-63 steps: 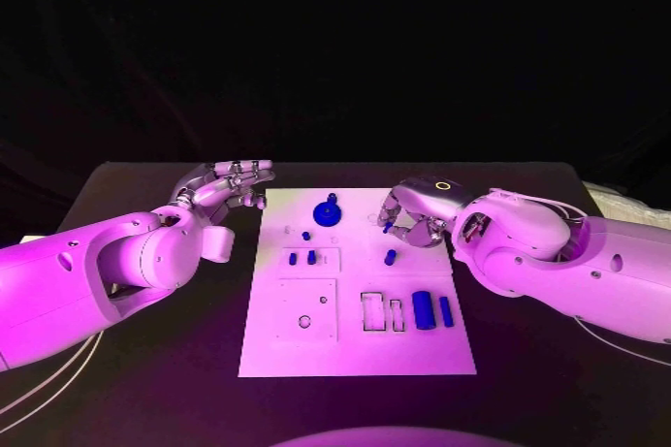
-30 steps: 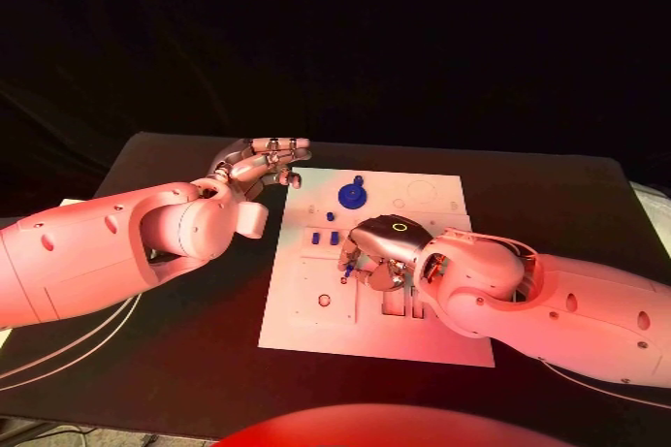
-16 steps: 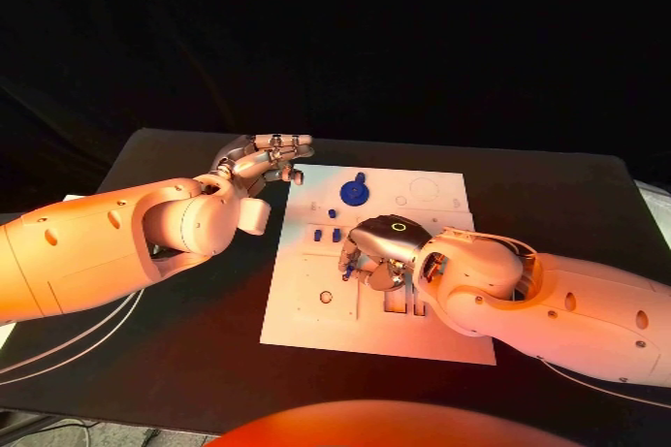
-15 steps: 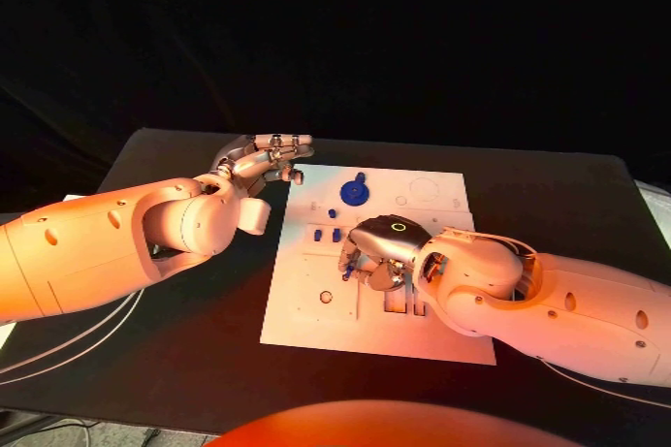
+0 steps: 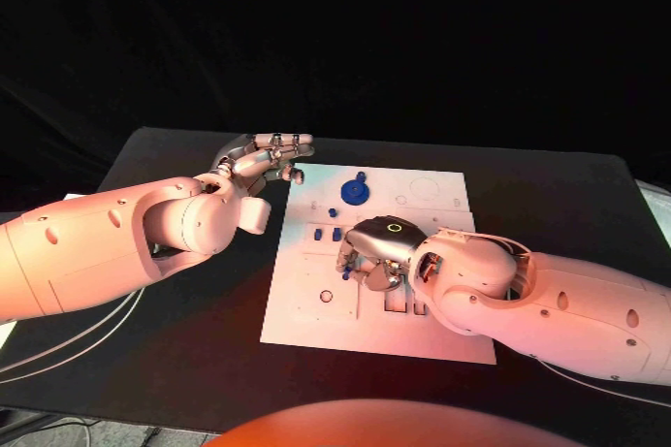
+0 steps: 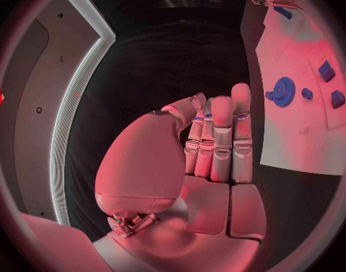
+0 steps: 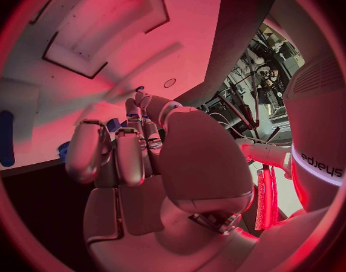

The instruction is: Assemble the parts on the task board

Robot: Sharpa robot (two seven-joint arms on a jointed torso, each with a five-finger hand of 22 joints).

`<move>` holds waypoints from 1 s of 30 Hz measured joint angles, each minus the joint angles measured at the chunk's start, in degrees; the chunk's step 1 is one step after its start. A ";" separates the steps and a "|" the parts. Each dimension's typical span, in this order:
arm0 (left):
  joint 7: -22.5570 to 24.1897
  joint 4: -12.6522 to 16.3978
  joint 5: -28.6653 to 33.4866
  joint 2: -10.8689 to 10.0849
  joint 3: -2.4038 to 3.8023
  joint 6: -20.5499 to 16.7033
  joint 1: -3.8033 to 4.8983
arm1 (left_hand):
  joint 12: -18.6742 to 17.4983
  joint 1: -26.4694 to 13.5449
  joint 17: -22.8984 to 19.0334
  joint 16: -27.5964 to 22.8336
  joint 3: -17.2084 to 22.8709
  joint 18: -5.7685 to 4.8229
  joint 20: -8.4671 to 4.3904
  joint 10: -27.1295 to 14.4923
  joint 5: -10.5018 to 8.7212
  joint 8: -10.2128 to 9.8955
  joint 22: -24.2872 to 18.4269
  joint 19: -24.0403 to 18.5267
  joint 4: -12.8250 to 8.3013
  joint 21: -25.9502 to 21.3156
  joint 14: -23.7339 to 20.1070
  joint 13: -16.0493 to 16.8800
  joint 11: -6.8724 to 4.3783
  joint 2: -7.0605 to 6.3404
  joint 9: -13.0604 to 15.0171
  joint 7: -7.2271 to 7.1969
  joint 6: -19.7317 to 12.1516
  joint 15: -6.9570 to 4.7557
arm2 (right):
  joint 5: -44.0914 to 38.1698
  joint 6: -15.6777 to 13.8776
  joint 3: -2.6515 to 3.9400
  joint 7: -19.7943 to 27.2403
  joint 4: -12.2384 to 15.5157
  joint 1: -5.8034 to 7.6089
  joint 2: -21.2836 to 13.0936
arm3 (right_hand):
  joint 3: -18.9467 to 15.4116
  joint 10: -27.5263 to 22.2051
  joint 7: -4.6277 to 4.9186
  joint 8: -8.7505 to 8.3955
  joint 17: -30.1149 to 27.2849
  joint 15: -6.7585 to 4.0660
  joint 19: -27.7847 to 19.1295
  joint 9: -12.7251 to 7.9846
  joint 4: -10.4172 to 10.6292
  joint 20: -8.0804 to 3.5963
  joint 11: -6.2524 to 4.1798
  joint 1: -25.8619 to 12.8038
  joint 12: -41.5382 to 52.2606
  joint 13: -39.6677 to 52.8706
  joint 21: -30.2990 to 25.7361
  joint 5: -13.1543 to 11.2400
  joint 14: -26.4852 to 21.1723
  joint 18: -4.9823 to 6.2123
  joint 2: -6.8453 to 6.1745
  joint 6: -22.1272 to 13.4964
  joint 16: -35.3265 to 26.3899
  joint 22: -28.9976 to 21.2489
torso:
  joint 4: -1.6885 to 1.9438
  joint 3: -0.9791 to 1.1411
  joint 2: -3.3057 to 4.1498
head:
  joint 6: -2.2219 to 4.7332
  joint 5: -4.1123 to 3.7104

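Our right hand (image 5: 375,261) hovers low over the middle of the task board (image 5: 315,321), fingers curled down; we cannot tell whether it grips a part. Our left hand (image 5: 260,163) hovers off the board's far left corner, fingers straight and together, holding nothing. We see the blue gear (image 5: 353,190) on the board's far end.

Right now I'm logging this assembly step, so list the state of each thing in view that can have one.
left hand: open, holding nothing, at the task board's far left corner.
right hand: over the board's middle, fingers curled down; whether it holds a part cannot be told.
task board: flat on the table.
blue gear: on the board's far part, untouched.
two small blue parts: on the board beside the right hand.
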 measured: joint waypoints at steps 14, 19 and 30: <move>-0.03 -0.02 0.00 -0.03 0.00 0.01 0.00 | 0.00 0.00 0.01 0.00 0.00 0.00 0.00 0.00 0.00 0.00 0.01 0.00 0.00 0.00 0.00 0.00 0.00 0.00 0.00 0.00 0.00 0.00 | -0.48 1.46 -0.13 -0.30 0.02 -0.02 0.34 | -1.30 0.03 0.54 -0.67 -0.02 0.00 0.00 0.08 0.34 0.00 -0.01 -2.66 -0.77 -0.06 0.00 2.45 0.00 0.00 -0.64 -0.56 0.00 -0.17 | -0.02 -0.02 -0.01 | -0.20 0.04; -0.05 -0.04 0.01 -0.04 0.00 0.01 0.00 | 0.00 0.00 0.01 0.00 0.00 0.00 0.00 0.00 0.00 0.00 0.01 0.00 0.00 0.00 0.00 0.00 0.00 0.00 0.01 0.00 0.00 0.00 | -0.46 1.74 -0.16 -0.46 -0.04 -0.02 0.20 | -2.87 -1.22 1.31 -1.17 -0.29 0.63 -0.38 -0.24 1.30 0.38 -0.80 -5.26 -1.65 -0.90 0.00 3.67 -0.01 0.00 -1.46 -2.58 0.00 -0.61 | -0.03 -0.02 -0.03 | -0.25 0.02; -0.10 -0.29 0.01 -0.04 0.00 0.01 -0.01 | 0.00 0.00 -0.11 0.00 0.00 0.00 0.00 0.00 0.00 0.00 -0.04 0.00 0.00 0.00 -0.20 -0.01 0.00 0.00 0.01 0.01 -0.01 0.20 | -0.23 0.42 -0.32 -0.48 0.21 -0.16 -0.44 | -6.34 -11.22 2.57 -1.17 -1.09 1.86 -2.38 -1.68 1.43 1.96 1.42 -6.60 -1.49 -2.02 -4.42 3.68 0.00 0.91 -2.87 -8.12 -0.33 -7.30 | -0.04 0.03 -0.03 | -0.06 -0.18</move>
